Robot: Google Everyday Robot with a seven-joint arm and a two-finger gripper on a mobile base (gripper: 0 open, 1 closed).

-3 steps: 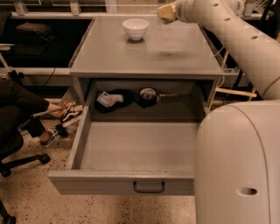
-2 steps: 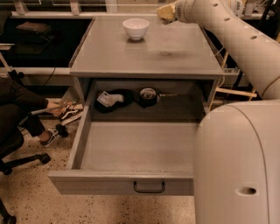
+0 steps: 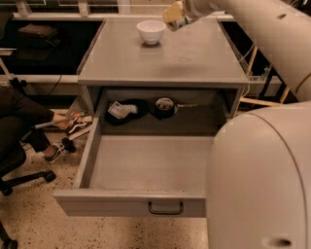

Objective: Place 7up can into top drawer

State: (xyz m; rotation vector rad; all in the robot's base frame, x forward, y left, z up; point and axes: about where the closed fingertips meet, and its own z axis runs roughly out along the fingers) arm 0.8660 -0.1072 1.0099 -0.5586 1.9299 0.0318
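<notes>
My gripper [image 3: 179, 14] is at the top of the camera view, above the back of the grey cabinet top [image 3: 194, 58], just right of the white bowl. It is shut on the 7up can [image 3: 174, 18], a small silvery can with a yellow-green tint, held tilted in the air above the surface. The top drawer [image 3: 121, 204] is pulled wide open below, its flat front and black bar handle [image 3: 165, 209] toward me. Its bare grey floor shows.
A white bowl [image 3: 151, 31] stands on the cabinet top at the back. Black items [image 3: 127, 111] and a tape roll [image 3: 165, 106] lie at the drawer's rear. A seated person's leg [image 3: 29, 121] and chair base [image 3: 19, 180] are left. My body [image 3: 262, 180] fills the right front.
My gripper with the can has shifted slightly left. The drawer and the bowl have not moved.
</notes>
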